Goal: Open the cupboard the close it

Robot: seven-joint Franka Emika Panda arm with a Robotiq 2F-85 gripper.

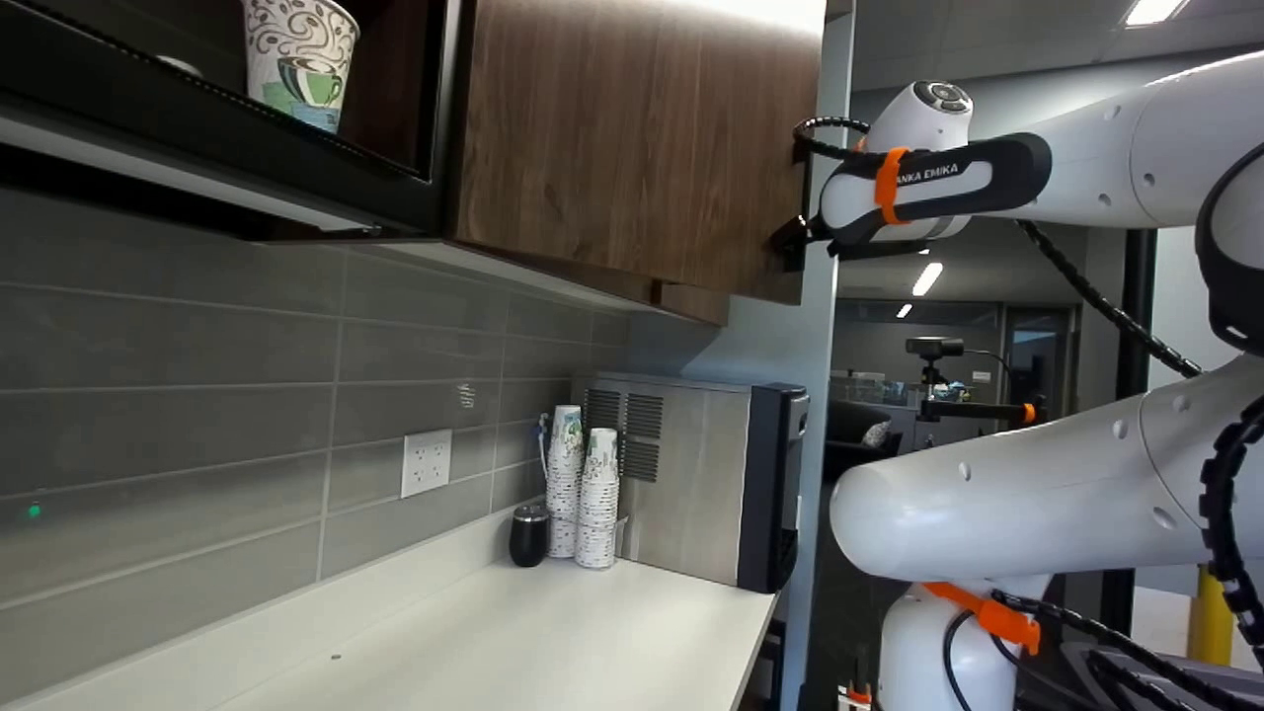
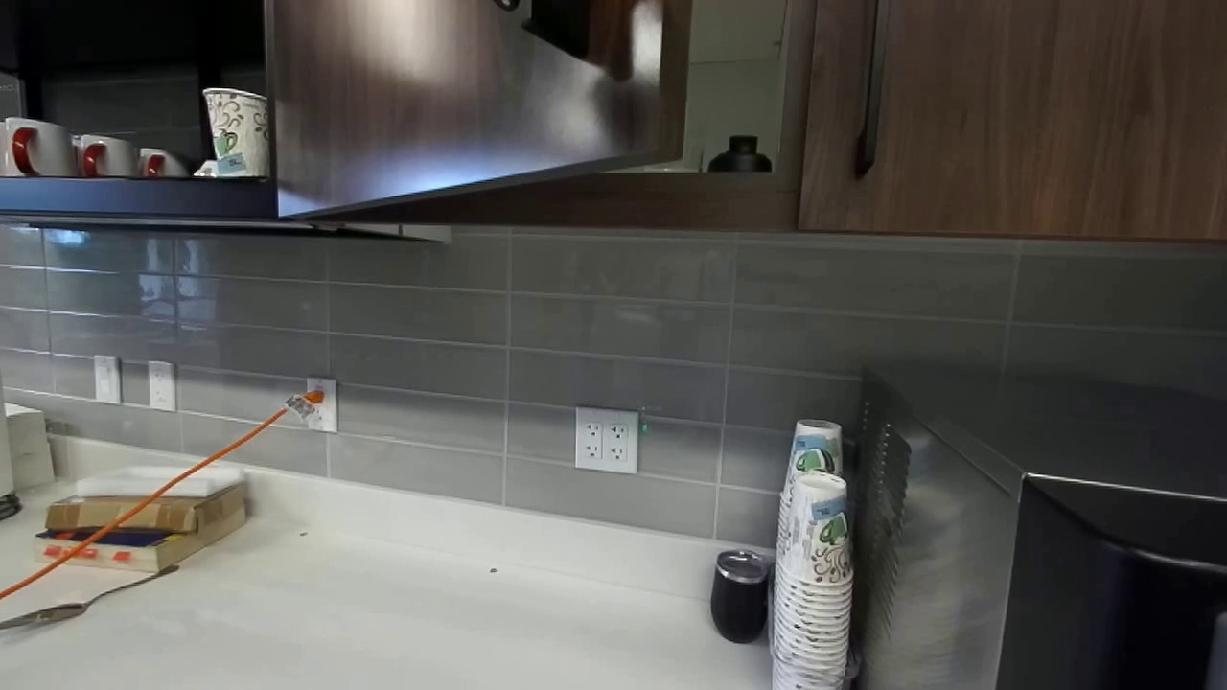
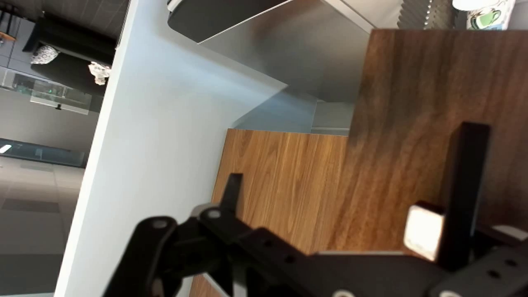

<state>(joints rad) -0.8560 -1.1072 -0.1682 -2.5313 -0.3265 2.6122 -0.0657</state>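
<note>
The dark-brown cupboard door (image 1: 642, 148) stands partly open, swung out from its hinge side beside the black unit. It also shows in an exterior view (image 2: 412, 115), with the cupboard's interior and a black bottle (image 2: 740, 156) visible past it. My gripper (image 1: 796, 239) is at the door's free edge near its lower corner. In the wrist view the gripper (image 3: 352, 165) is spread open, with the door's dark face (image 3: 416, 95) behind its right side. A long black bar is at that side; I cannot tell whether it is the finger or the handle.
A closed neighbouring door (image 2: 1035, 115) has a black bar handle. Below are a metal machine (image 1: 681, 474), stacked paper cups (image 1: 595, 513) and a black tumbler (image 1: 529, 536) on the counter (image 1: 513, 642). A black unit (image 1: 395, 197) holds a patterned cup. A pale wall (image 3: 165, 123) is near.
</note>
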